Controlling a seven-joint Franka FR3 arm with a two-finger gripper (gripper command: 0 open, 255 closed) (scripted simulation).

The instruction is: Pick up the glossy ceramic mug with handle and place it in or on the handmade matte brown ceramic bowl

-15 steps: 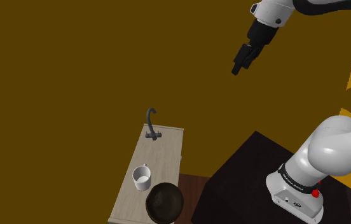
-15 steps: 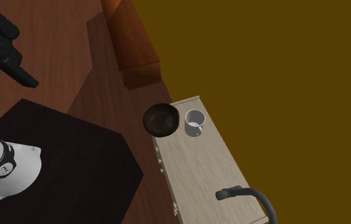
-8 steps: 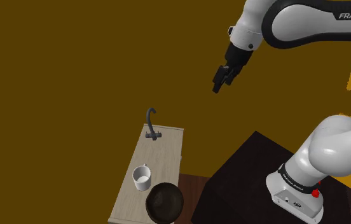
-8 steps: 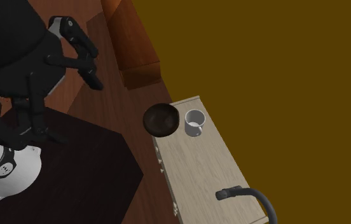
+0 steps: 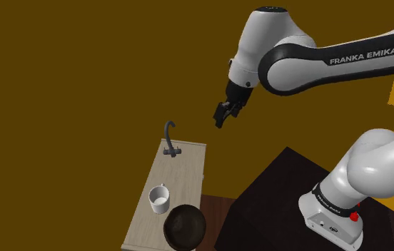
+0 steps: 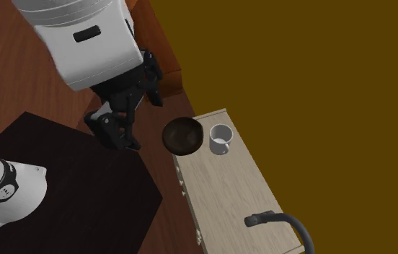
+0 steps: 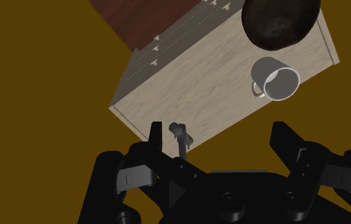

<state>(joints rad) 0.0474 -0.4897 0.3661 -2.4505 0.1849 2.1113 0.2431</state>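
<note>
**Claw apart, high over the counter; mug beside the bowl**

The black gripper hangs well clear of the pale wooden counter, with its two fingers spread wide and nothing between them. The white mug stands upright near the counter's end, away from the dark faucet at the opposite end. Just beside the mug, the dark brown bowl sits at that end's corner, overhanging the edge.

Pale wood counter with dark faucet, flat ochre-brown surround, reddish wood floor
</note>
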